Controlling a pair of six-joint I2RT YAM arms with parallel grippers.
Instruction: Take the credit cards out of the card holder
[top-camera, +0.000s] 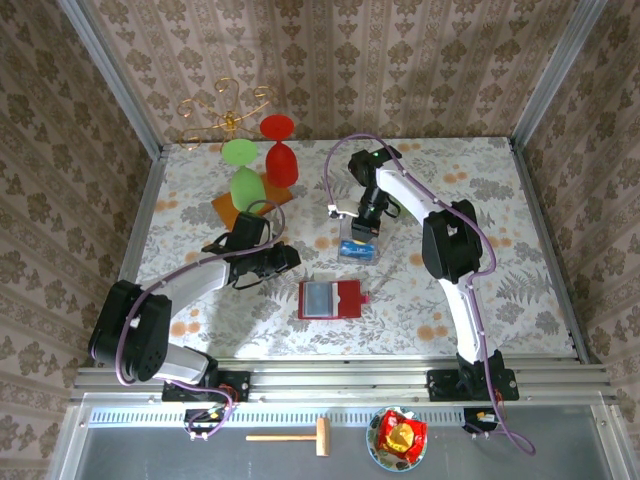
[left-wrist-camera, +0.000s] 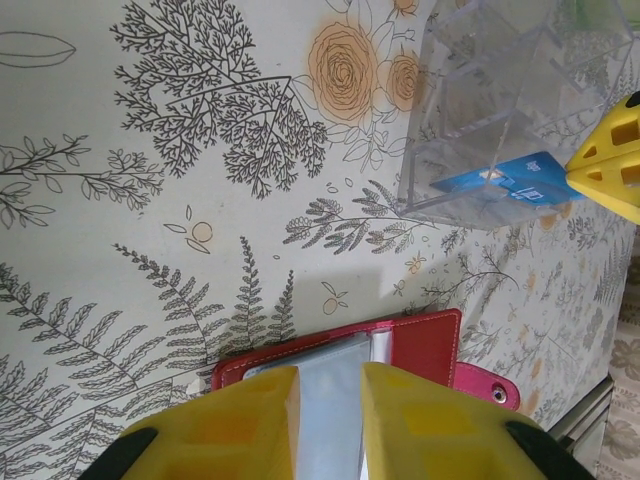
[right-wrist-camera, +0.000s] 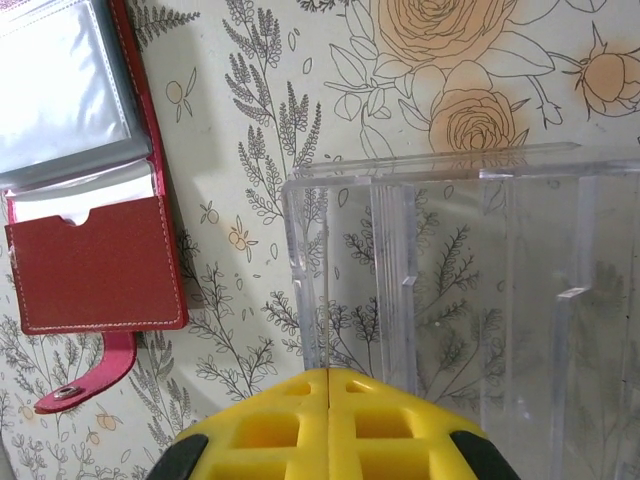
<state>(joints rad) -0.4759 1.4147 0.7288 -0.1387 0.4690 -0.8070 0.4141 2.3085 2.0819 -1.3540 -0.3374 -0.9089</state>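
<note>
Card holder and credit cards, entered left to right across the counter (top-camera: 480, 200), a tabletop under pale floral-printed cloth.

1. Left claw (left-wrist-camera: 330, 405), yellow, two-fingered. It is set low at the holder's left end, and it does not touch the holder. The fingers are narrowly parted with nothing between them, and the greyish pocket shows through the gap. Judged: so narrow a slit suits pinching a thin card by its edge, so this claw looks posed to draw from the pockets.

2. Card holder (top-camera: 330, 298), a small red folding wallet-like case with cloudy clear inner sleeves. It lies open and flat near mid-counter, pockets upward, with its red snap tab (right-wrist-camera: 90, 375) splayed off one side. It is probably laid open so the sleeves face the claws. Whether any cards sit inside cannot be told.

3. Clear acrylic organiser (right-wrist-camera: 450, 280) with upright dividers. It stands near the holder on its far side, apart from it. By appearance it is the receiving bin.

4. Blue credit card (left-wrist-camera: 500, 182), a thin flat rectangle. It stands upright inside the organiser at the right claw's fingertips and counts as one card out of the holder.

5. Right claw (right-wrist-camera: 330, 378), yellow. Its fingers are pressed together and hold the blue card by its edge, poised over the organiser's near wall. Judged: the blue card is its present load.
</note>
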